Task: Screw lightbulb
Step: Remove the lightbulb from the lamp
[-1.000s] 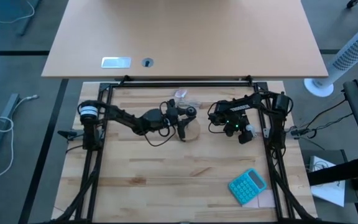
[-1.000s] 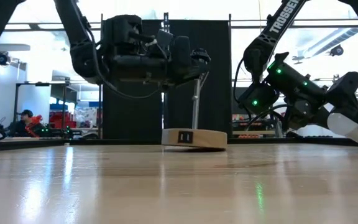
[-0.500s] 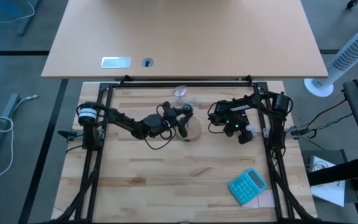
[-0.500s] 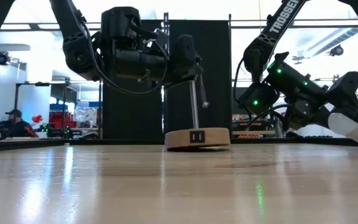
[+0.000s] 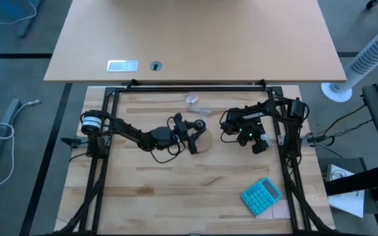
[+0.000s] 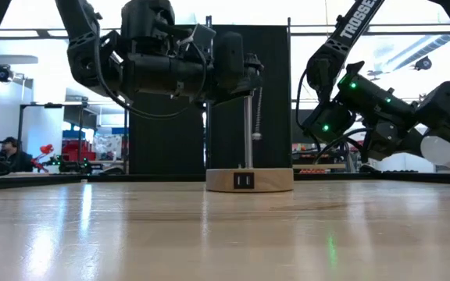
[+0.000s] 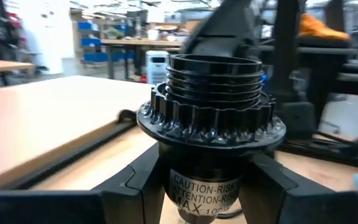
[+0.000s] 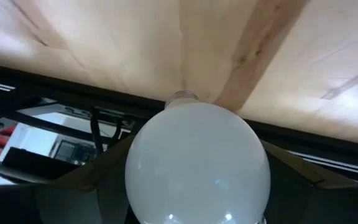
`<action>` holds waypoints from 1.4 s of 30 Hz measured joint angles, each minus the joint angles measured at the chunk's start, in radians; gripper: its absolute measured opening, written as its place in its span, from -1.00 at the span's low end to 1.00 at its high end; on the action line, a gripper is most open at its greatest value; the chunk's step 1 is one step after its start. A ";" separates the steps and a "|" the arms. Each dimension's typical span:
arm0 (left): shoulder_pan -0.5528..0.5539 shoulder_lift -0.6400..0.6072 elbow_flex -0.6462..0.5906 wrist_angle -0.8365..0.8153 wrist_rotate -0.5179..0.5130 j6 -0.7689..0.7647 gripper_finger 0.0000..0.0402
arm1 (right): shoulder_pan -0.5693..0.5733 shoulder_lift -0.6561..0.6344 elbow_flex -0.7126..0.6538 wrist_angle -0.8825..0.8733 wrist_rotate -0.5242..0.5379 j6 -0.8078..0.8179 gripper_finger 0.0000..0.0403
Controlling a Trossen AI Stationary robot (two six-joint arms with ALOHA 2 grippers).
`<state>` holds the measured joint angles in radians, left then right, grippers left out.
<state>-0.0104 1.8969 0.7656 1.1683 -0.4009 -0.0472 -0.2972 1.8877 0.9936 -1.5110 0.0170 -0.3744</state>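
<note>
Change: since a second ago my left arm has swung the lamp upright; the wooden base (image 6: 249,180) that was tipped now sits flat on the worktop (image 6: 209,234), post vertical.
Meaning for the task: as I judge it, the socket's mouth is now steadied to take the screw neck, so the bulb can be brought over; no threading has begun.
Left tool (image 7: 207,186): in my left wrist view it is closed around the black socket (image 7: 211,112), one finger on each side below the ribbed collar, threaded mouth open and empty.
Right tool (image 8: 197,211): holding the lightbulb (image 8: 197,165) by its round white body, fingers spread wide around it, metal neck pointing away from my wrist.
Where the bulb is: at my right side, well apart from the socket and raised off the wood.
Calculator (image 5: 262,196): lying nearer the front edge, clear of both arms.
Farther back: a clear wrapper (image 5: 193,102) lies behind the lamp.
Room beyond: a seated person (image 6: 8,152) at far left in the low view.
</note>
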 joint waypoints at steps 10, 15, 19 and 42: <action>-0.095 -0.007 0.014 -0.034 -0.017 -0.027 -0.24 | 0.034 0.000 -0.052 0.000 -0.038 -0.013 0.31; -0.095 -0.022 0.014 -0.090 -0.026 0.007 -0.24 | 0.044 0.000 -0.080 0.011 -0.079 -0.026 0.34; -0.097 -0.066 0.014 -0.187 -0.028 0.068 -0.24 | 0.050 0.000 -0.102 0.026 -0.102 -0.048 0.33; -0.098 -0.204 0.004 -0.440 -0.036 0.110 -0.24 | 0.064 0.121 -0.124 0.137 -0.091 0.119 0.55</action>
<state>-0.1081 1.6924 0.7692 0.7288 -0.4366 0.0630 -0.2329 2.0091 0.8700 -1.3741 -0.0741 -0.2558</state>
